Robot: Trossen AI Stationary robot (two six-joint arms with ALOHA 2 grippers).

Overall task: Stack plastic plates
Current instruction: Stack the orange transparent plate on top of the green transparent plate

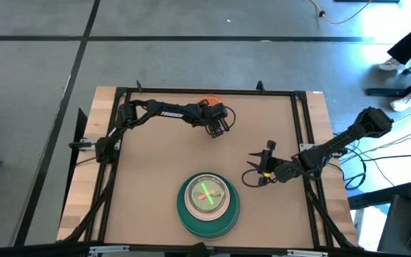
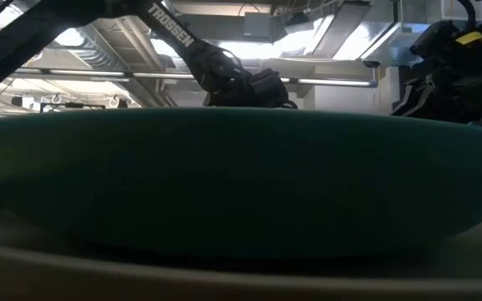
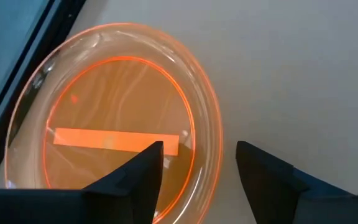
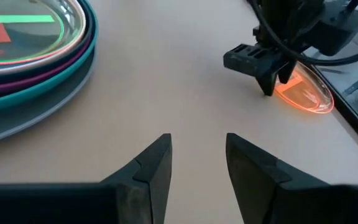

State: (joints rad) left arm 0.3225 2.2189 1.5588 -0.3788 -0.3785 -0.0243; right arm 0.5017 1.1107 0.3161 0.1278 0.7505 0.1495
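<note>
Nearest the camera, at the lower centre of the high view, sits the stack of plates (image 1: 207, 205) on the tabletop (image 1: 155, 164). Its wide teal plate (image 2: 241, 180) spans the whole width of the low view, and in the right wrist view magenta and grey rims show among the layers, with a green-tinted plate (image 1: 207, 193) uppermost.

To the right of the stack, in the centre right of the high view, the right gripper (image 1: 257, 168) hovers over bare tabletop with its fingers spread apart and nothing between them.

Farther back, in the upper centre of the high view, the left gripper (image 1: 217, 128) hangs over the near edge of the orange plate (image 1: 210, 104), which lies flat close to the far rim of the tabletop, well apart from the stack. In the left wrist view its fingers (image 3: 131, 180) stand apart, one over the plate's rim and one over the tabletop beside it, holding nothing.
</note>
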